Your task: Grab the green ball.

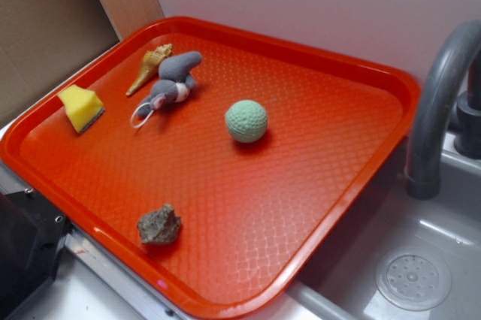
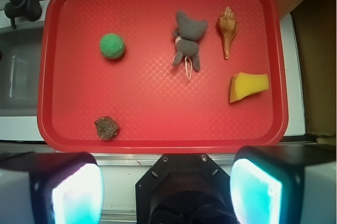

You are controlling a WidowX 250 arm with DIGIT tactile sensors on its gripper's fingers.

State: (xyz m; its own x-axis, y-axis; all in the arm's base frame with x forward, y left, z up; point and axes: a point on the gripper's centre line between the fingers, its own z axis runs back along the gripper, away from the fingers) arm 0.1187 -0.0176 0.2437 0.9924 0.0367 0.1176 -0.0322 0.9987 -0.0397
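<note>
The green ball (image 1: 246, 121) (image 2: 112, 46), a small dimpled sphere, rests alone near the middle of the red tray (image 1: 323, 207) (image 2: 158, 145). In the wrist view it lies toward the tray's upper left. My gripper (image 2: 166, 190) hangs high above the tray's near edge, well short of the ball. Its two fingers (image 2: 76, 192) stand wide apart with nothing between them, so it is open. The exterior view does not show the gripper.
On the tray also lie a grey-brown rock (image 1: 158, 226) (image 2: 107, 128), a grey toy mouse (image 1: 171, 83) (image 2: 187, 40), a seashell (image 1: 150, 67) (image 2: 227, 29) and a yellow sponge wedge (image 1: 81, 107) (image 2: 247, 86). A sink with a grey faucet (image 1: 440, 102) adjoins the tray.
</note>
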